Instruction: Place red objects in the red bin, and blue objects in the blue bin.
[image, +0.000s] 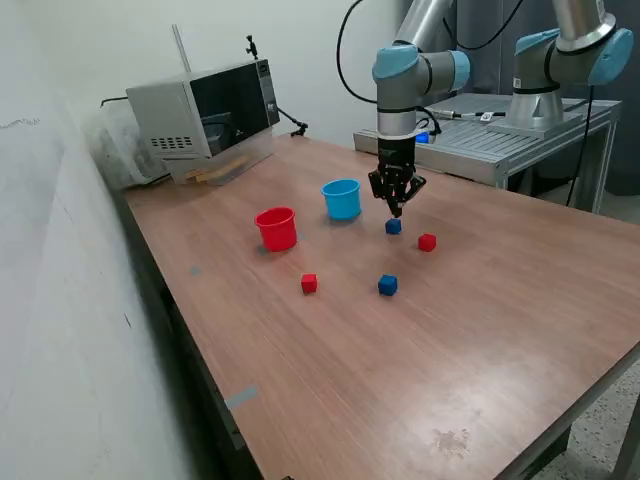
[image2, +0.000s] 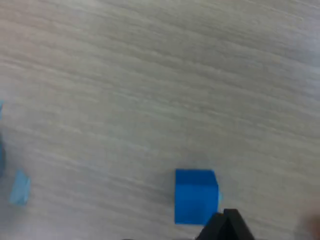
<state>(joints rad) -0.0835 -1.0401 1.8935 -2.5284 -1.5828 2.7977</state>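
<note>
On the wooden table (image: 480, 330) stand a red cup, the red bin (image: 277, 228), and a light blue cup, the blue bin (image: 341, 198). Two small red cubes lie apart, one (image: 309, 284) in front of the red bin and one (image: 427, 242) toward the exterior view's right. One dark blue cube (image: 388, 285) sits near the front. The other blue cube (image: 393, 227) (image2: 196, 196) lies just below my gripper (image: 397, 207), which hangs slightly above it, fingers together and holding nothing. Its black fingertips (image2: 225, 227) show beside the cube in the wrist view.
A microwave-like box (image: 205, 110) sits at the table's back corner on the exterior view's left. A metal platform (image: 500, 135) with a second arm's base (image: 545, 80) stands behind on the right. A wall runs along the left.
</note>
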